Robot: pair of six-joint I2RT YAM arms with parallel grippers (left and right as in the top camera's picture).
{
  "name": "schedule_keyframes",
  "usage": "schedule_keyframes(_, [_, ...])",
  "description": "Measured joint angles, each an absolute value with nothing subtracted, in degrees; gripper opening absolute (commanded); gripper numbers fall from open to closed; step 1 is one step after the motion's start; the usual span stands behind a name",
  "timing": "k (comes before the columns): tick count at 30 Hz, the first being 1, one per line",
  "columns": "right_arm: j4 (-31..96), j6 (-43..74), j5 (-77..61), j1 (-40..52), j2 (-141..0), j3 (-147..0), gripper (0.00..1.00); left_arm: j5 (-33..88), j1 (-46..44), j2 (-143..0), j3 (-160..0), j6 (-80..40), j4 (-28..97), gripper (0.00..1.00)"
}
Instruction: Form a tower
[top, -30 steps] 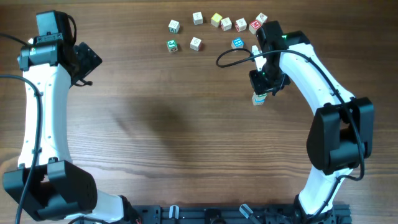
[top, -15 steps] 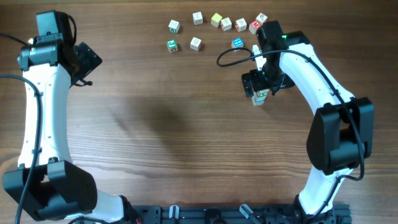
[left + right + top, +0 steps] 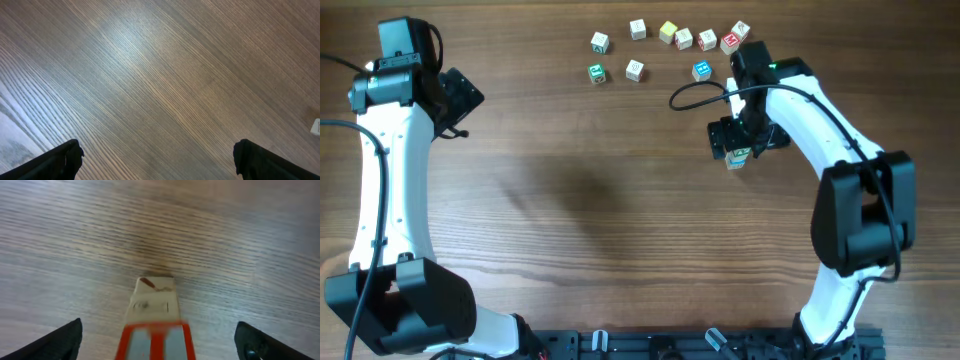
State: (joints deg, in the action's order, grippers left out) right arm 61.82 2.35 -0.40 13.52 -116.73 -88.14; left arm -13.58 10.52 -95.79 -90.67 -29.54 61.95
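10 single letter cubes (image 3: 634, 69) lie scattered along the table's (image 3: 620, 220) far edge. 1 tower (image 3: 156, 305), at least 2 cubes high, stands nearer its right edge, untouched between the right claw's (image 3: 736, 150) spread fingers. The left claw (image 3: 157, 160) is wide open too, near the left edge.

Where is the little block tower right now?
Overhead, the tower stands right of centre, just under the open right gripper, a little nearer the robot than the loose cubes.

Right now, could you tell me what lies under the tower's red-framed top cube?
Pale wooden cubes of the tower reach down to the table. Their count and letters are hidden: the top cube covers most of them.
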Motion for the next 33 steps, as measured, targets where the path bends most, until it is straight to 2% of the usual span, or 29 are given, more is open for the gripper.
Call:
schedule_keyframes(4, [61.19,3.44,-0.43,13.52,-119.04,-87.77,0.94,-13.58,10.52,-95.79,-90.67,-29.54,61.98,1.00])
schedule_keyframes(19, [61.01,4.51,-2.00,13.52,-119.04,-87.77,0.64,-13.58,10.52,-95.79,-90.67,-29.54,61.98,1.00])
schedule_keyframes(33, [61.65,4.75,-2.13,13.52,-119.04,-87.77,0.46,-13.58,10.52,-95.79,-90.67,-29.54,61.98,1.00])
